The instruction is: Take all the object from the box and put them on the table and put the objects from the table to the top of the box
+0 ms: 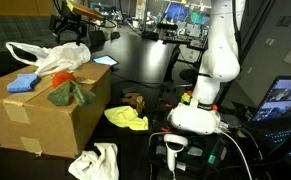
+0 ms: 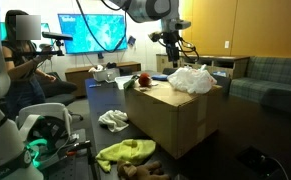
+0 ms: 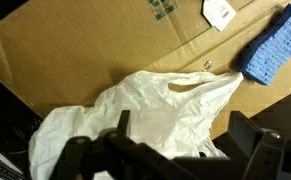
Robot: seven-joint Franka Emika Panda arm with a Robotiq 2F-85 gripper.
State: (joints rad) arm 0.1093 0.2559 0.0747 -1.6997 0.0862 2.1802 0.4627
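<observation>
3 things lie atop the box (image 1: 45, 118): white plastic bag (image 1: 50, 57), blue block (image 1: 22, 84), green-and-orange cloth (image 1: 70, 93). Claw (image 1: 69, 40) hangs just above the bag, jaws spread wide. Yellow cloth (image 1: 127, 119) and brown toy (image 1: 134, 100) rest on the bench (image 1: 140, 62) beside the box.

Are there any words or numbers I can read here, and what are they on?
None can be read.
The white sticker on the box: too blurred.
The dark printed mark beside it: too blurred.
The big screen in an exterior view: too small.

dim room, bright monitor glow, soft low-resolution blur throughout
</observation>
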